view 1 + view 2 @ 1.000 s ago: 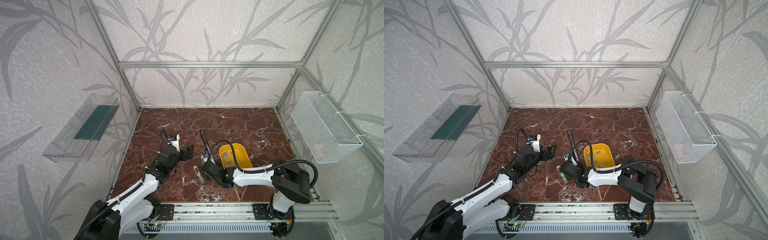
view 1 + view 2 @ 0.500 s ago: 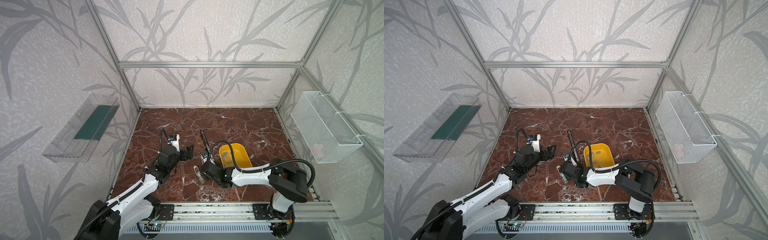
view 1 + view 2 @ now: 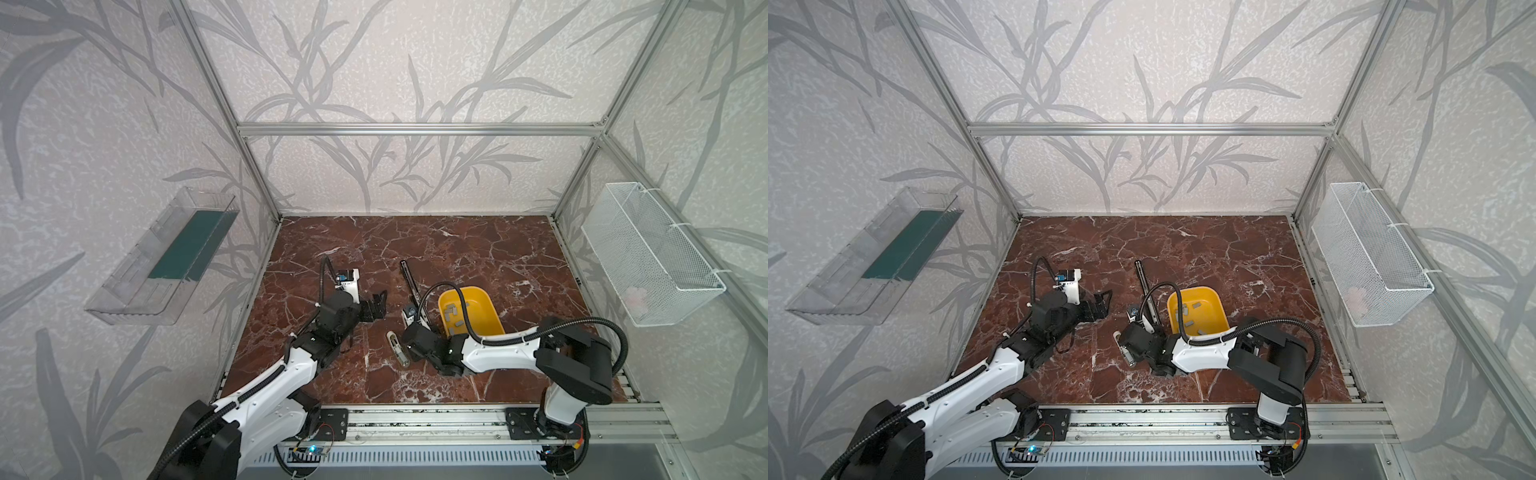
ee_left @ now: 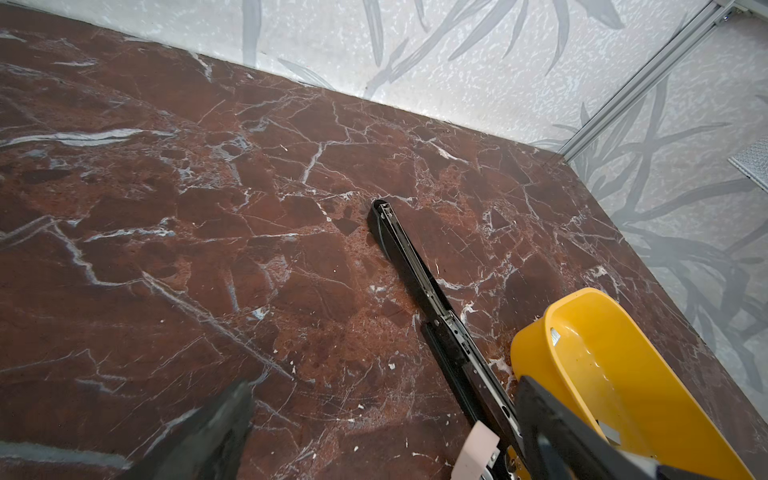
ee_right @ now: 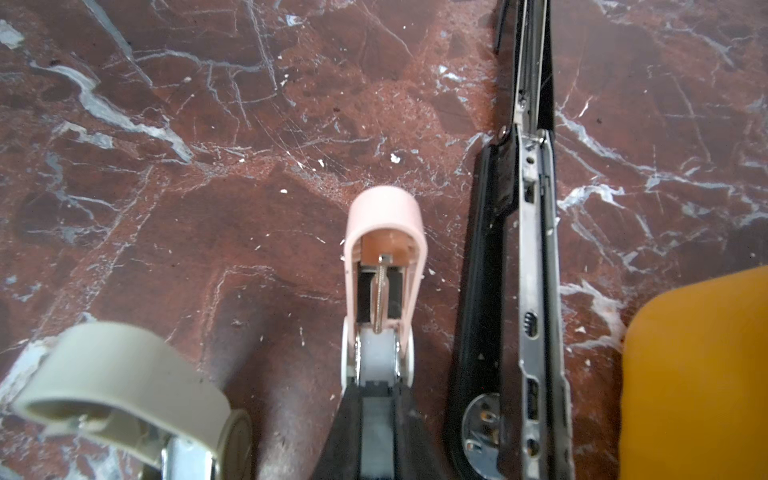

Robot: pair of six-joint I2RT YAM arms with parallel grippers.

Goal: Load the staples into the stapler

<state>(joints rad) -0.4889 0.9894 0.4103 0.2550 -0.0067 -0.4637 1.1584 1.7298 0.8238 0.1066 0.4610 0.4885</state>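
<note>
Several grey staples (image 3: 451, 309) (image 3: 1187, 322) lie in a yellow tray (image 3: 484, 305) (image 3: 1212, 303) right of centre. My right gripper (image 5: 376, 415) (image 3: 415, 328) is shut on the base of a small pink stapler (image 5: 384, 257), whose lid is flipped open with its spring rod showing. That pink stapler (image 4: 478, 449) also shows in the left wrist view, beside a long black stapler (image 3: 409, 278) (image 5: 528, 249) (image 4: 415, 266) lying opened flat. My left gripper (image 3: 376, 305) (image 4: 382, 432) stands open and empty over bare floor, left of the black stapler.
A beige stapler (image 3: 397, 349) (image 5: 120, 374) lies just left of my right gripper. A clear shelf (image 3: 162, 266) hangs on the left wall and a white wire basket (image 3: 648, 257) on the right wall. The marble floor (image 3: 457, 241) runs back to the rear wall.
</note>
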